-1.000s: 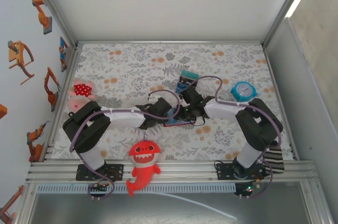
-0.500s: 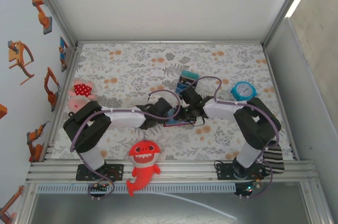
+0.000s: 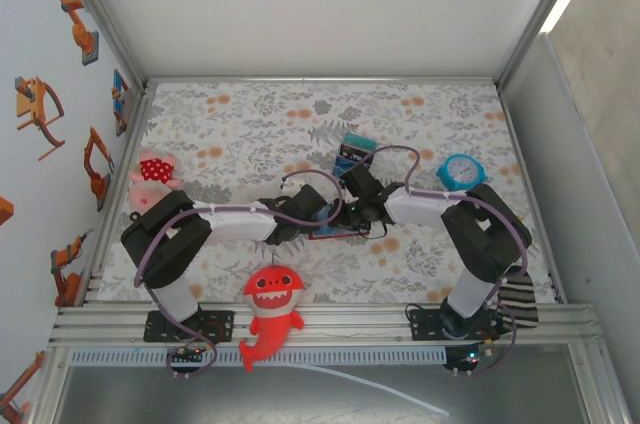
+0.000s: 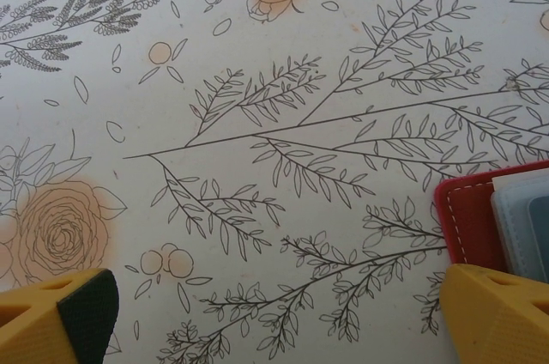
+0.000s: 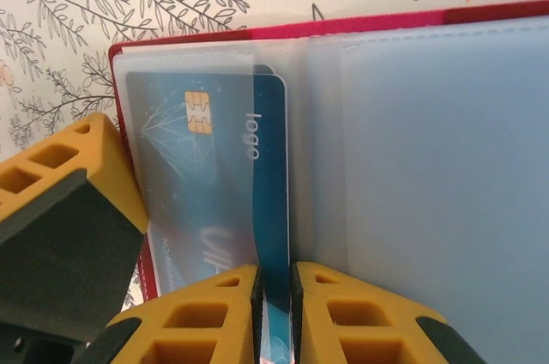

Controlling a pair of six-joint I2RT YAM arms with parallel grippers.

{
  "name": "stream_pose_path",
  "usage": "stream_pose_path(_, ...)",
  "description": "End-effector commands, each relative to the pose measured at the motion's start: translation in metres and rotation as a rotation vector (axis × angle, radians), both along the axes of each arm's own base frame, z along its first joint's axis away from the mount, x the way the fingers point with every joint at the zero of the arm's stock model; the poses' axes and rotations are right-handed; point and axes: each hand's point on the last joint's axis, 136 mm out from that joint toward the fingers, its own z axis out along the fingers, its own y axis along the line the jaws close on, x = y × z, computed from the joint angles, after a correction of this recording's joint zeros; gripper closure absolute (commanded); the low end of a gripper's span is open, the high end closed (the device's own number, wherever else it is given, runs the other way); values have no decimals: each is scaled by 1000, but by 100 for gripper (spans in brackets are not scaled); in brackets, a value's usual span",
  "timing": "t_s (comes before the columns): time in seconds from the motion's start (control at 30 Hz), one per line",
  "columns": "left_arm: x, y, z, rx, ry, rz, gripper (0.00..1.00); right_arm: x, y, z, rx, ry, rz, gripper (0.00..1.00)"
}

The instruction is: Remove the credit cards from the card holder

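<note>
As the right gripper [image 5: 276, 282] stands: its two yellow fingers are drawn almost together on the thin edge of a blue credit card [image 5: 197, 166], which runs up between them.
Credit card: it has a gold chip and the word "logo" on its face. Most of it lies under a cloudy clear sleeve, and a darker strip along its right side is bare. Whether a second card lies beneath it cannot be told.
Card holder [image 5: 412, 166]: dark red, lying open and flat on the table with its bluish-grey inner panels up. In the right wrist view the card sits in its left half.
Left gripper [image 4: 283, 304]: its jaws are spread wide and hold nothing, with flowered cloth between the tips. The right-hand finger lies over the holder's red stitched corner. In the right wrist view one of its fingers [image 5: 60, 235], yellow with a dark grey pad, sits at the holder's left edge.
From above: the two grippers meet nose to nose over the holder near the middle of the table [image 3: 250, 134].
Striped block [image 3: 355, 151]: just beyond the grippers, apart from the holder.
Blue clock [image 3: 460, 172]: on the right side of the table, beyond the right arm.
Red shark plush [image 3: 272, 309]: at the near edge, between the arm bases.
Pink plush [image 3: 152, 172]: at the table's left edge.
</note>
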Motion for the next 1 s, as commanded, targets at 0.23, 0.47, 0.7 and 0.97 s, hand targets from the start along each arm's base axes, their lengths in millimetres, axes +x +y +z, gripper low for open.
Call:
stream_pose_path(0.23, -10, 10, -17, 103, 60, -19, 3, -3, 11, -1, 172, 29, -19, 86)
stream_pose_path(0.47, -10, 11, -17, 114, 60, -20, 3, -2, 10, 4, 196, 5, -17, 96)
stream_pose_path(0.7, -10, 12, -18, 120, 66, -18, 3, -2, 14, 12, 265, -4, -15, 89)
stream_pose_path(0.97, -11, 10, -18, 120, 65, -23, 3, -1, 20, 12, 302, 1, -6, 87)
